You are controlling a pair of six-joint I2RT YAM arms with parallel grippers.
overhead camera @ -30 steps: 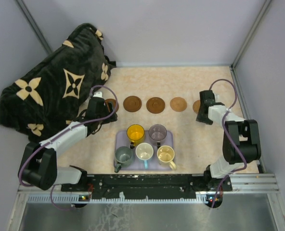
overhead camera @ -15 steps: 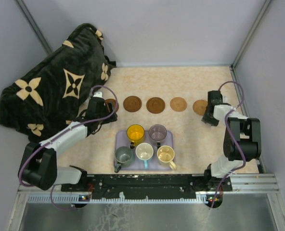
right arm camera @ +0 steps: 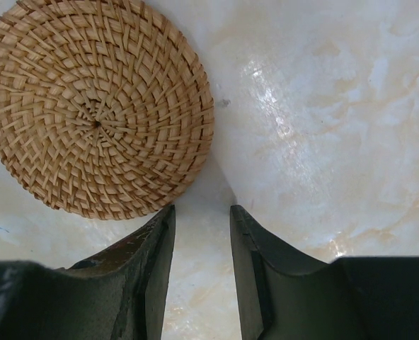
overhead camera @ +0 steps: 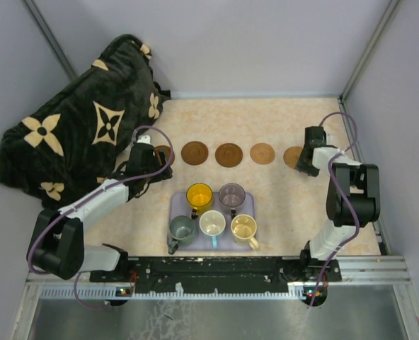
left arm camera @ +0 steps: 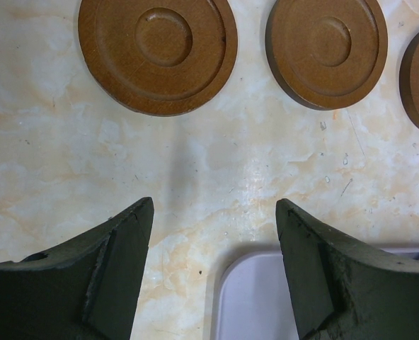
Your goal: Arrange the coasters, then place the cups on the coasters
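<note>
Fingers (left arm camera: 117, 269) of the left gripper (left arm camera: 213, 227) stand wide apart with nothing between them, hanging over bare marbled tabletop (left arm camera: 216, 152) just short of two dark wooden coasters (left arm camera: 158, 53). A corner of the lavender tray (left arm camera: 255, 297) shows beneath them. On the right gripper (right arm camera: 201, 216) the jaws are only narrowly parted and also empty, the tips just beside the edge of a woven straw coaster (right arm camera: 96, 106) lying flat. From above, five discs form a row across the table, the woven one at the right end. All five mugs (overhead camera: 212, 224) sit on the tray near the arm bases, none on a coaster. A dark flowered blanket (overhead camera: 82, 127) is heaped at far left.
</note>
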